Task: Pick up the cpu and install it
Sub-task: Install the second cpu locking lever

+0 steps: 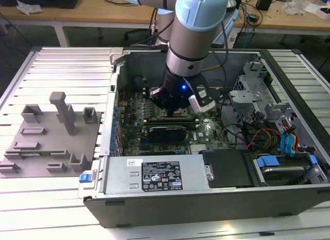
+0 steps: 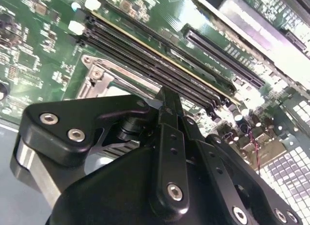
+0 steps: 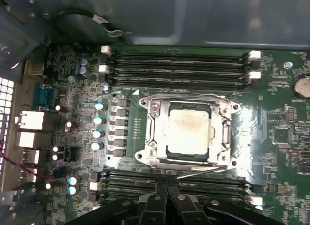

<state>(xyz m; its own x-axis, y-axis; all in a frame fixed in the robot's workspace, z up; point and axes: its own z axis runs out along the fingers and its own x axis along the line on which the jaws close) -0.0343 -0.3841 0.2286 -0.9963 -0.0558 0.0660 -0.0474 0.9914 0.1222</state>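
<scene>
Directly ahead of the gripper point(image 3: 166, 196) in the first wrist view, the cpu point(image 3: 188, 132) lies flat inside the metal-framed socket point(image 3: 151, 133) on the green motherboard point(image 3: 276, 133), apart from the black fingers point(image 3: 154, 205). Those fingers meet at the tips with nothing between them, a narrow closed pinch that also shows in the second wrist view point(image 2: 167, 101). Memory slots point(image 3: 179, 70) run beyond the socket, and another bank lies just under the fingertips. Seen from the exterior view, the gripper point(image 1: 172, 112) hangs low inside the open computer case point(image 1: 206, 198), well apart from the grey tray point(image 1: 46, 147) with upright blocks
</scene>
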